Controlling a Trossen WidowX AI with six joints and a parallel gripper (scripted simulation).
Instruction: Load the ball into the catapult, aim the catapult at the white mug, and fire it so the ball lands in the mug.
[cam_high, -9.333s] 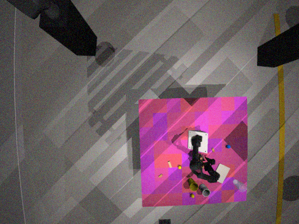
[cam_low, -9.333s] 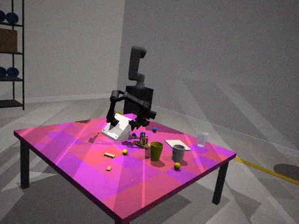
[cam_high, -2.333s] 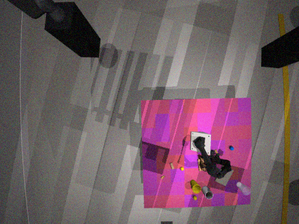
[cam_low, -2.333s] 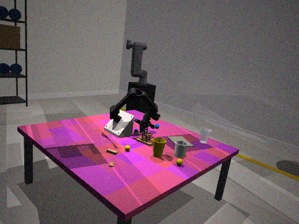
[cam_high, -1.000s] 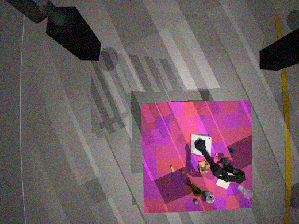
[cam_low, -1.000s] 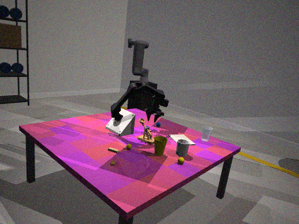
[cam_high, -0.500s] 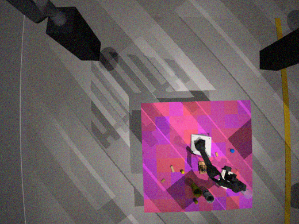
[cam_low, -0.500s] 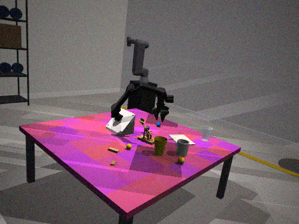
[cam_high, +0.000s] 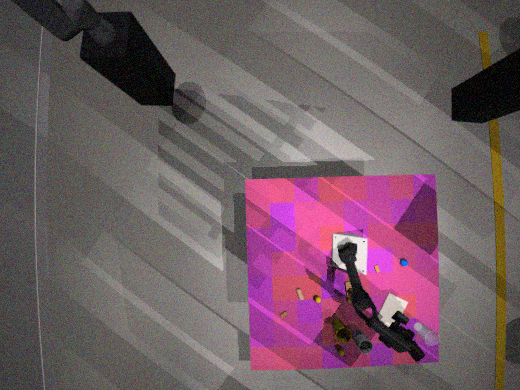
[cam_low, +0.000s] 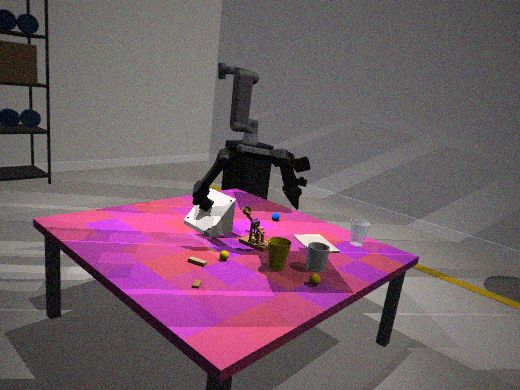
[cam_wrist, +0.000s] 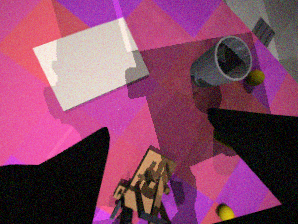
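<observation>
The wooden catapult (cam_high: 349, 286) (cam_low: 256, 239) (cam_wrist: 150, 185) stands with its arm raised; no ball shows in its cup. The white mug (cam_high: 362, 342) (cam_low: 317, 257) (cam_wrist: 204, 71), grey in this light, stands upright. A yellow ball (cam_high: 340, 350) (cam_low: 314, 279) (cam_wrist: 256, 77) lies beside the mug. Another yellow ball (cam_high: 317, 299) (cam_low: 224, 255) (cam_wrist: 226, 211) lies on the catapult's other side. A blue ball (cam_high: 404, 262) (cam_low: 275, 216) lies toward the table's back. My gripper (cam_low: 296, 203) (cam_wrist: 159, 122) is open and empty, pointing down above the table, clear of the catapult.
A yellow cup (cam_high: 342, 331) (cam_low: 278, 255) stands between catapult and mug. A flat white slab (cam_high: 393, 306) (cam_low: 312, 240) (cam_wrist: 90, 65) lies beside them, with a clear glass (cam_high: 426, 333) (cam_low: 359, 233) beyond. Small wooden blocks (cam_high: 299, 293) (cam_low: 197, 261) lie about. The arm rises from a white wedge (cam_high: 360, 261) (cam_low: 225, 201).
</observation>
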